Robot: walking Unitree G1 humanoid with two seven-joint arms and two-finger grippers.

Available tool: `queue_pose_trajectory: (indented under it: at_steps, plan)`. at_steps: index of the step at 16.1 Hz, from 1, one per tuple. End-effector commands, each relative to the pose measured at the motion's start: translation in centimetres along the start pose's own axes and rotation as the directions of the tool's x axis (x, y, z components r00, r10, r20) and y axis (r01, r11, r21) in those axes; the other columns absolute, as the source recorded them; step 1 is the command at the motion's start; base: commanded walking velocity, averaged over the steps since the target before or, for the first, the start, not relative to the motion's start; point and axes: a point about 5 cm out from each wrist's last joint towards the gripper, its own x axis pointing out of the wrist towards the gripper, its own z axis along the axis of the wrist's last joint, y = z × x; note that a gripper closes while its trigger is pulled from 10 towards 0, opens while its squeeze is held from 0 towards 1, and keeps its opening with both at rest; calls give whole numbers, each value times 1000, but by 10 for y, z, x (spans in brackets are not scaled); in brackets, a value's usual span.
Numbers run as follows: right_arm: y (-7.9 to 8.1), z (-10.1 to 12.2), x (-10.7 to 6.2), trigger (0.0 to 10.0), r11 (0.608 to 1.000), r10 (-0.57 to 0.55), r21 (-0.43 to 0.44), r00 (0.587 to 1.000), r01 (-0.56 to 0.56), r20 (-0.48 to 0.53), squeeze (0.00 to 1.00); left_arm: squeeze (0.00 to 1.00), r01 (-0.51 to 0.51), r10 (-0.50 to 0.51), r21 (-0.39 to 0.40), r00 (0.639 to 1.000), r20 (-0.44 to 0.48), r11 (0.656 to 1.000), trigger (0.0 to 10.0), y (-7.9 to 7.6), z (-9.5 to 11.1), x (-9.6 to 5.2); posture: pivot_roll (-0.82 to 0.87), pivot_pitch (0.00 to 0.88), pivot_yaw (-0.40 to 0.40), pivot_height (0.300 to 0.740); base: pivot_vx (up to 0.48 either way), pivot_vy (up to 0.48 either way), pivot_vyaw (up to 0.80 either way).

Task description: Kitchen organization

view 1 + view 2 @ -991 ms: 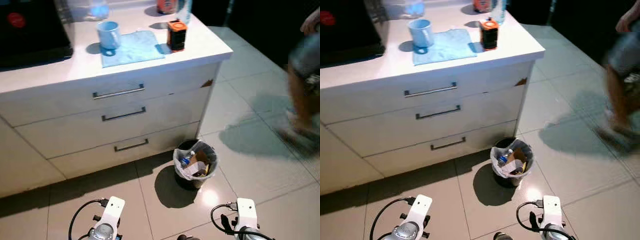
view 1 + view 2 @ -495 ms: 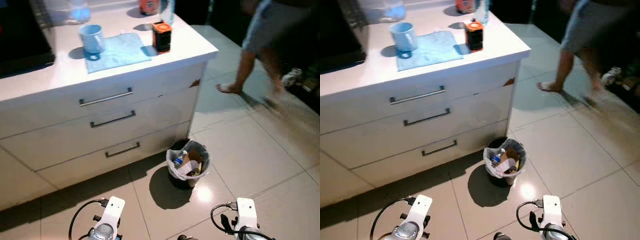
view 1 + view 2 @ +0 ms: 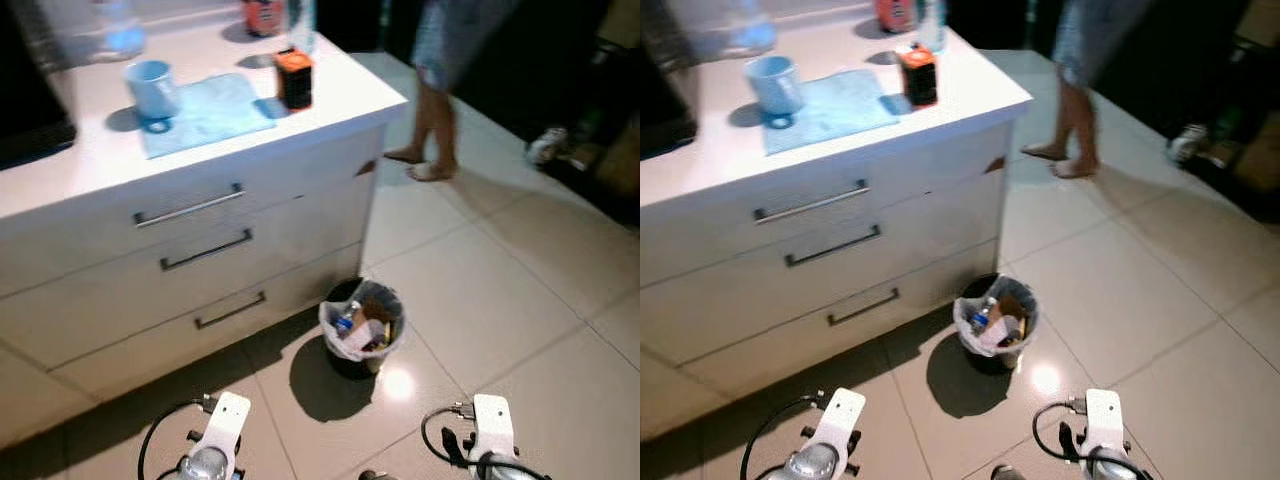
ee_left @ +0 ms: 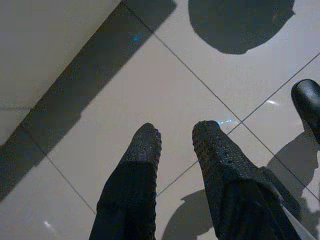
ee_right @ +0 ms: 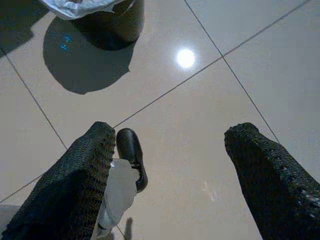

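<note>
A white counter (image 3: pixel 330 110) with three handled drawers (image 3: pixel 190 205) fills the left half of the scene. On it stand a light blue mug (image 3: pixel 152 87), a blue cloth (image 3: pixel 205 112) and an orange and black container (image 3: pixel 294 78). On the floor by the counter's corner stands a small black bin (image 3: pixel 361 325) with a white liner, full of rubbish. Both arms hang low over the tiles. My left gripper (image 4: pixel 176 135) is open with a narrow gap and holds nothing. My right gripper (image 5: pixel 172 135) is wide open and holds nothing, with the bin (image 5: pixel 107 15) just beyond it.
A person's bare legs (image 3: pixel 435 110) are on the tiles past the counter's right corner. Shoes (image 3: pixel 545 148) lie at the far right by dark furniture. A bottle (image 3: pixel 298 15) and an orange item (image 3: pixel 262 15) stand at the counter's back. My black feet (image 5: pixel 132 155) show below the grippers.
The camera has swung, so the counter and bin sit further left in view. The person has walked from the far right to just behind the counter's corner. Both arms hang as before.
</note>
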Motion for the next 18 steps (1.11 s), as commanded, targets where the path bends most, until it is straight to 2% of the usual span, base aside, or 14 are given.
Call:
queue_pose_trajectory:
  at_steps: [1,3,5,11,18]
  plan:
    - [0,-4,-1,10000,1000,2,-6,1000,-2,-23,0,0,4,-4,1,1000,-12,1000,10000,0,-4,-1,-62,62,47,740,0,0,-800]
    - [0,-4,-1,10000,1000,2,-7,1000,-2,-23,0,0,4,-5,-19,1000,-19,1000,10000,0,-5,-1,-62,62,47,740,0,238,-800]
    - [-1,-4,-1,10000,1000,1,-9,1000,-2,-22,0,0,5,-5,0,1000,-3,1000,10000,0,-2,0,-62,62,47,740,0,382,-800]
    - [-1,-4,-1,10000,1000,0,-12,1000,0,-21,0,0,5,-5,1,1000,-8,1000,10000,-1,-2,0,-60,64,48,740,0,0,-800]
    - [-1,-5,-1,10000,1000,-11,-6,1000,11,-20,0,0,7,-6,12,1000,-10,1000,10000,0,-3,0,-61,56,53,740,0,0,-62]
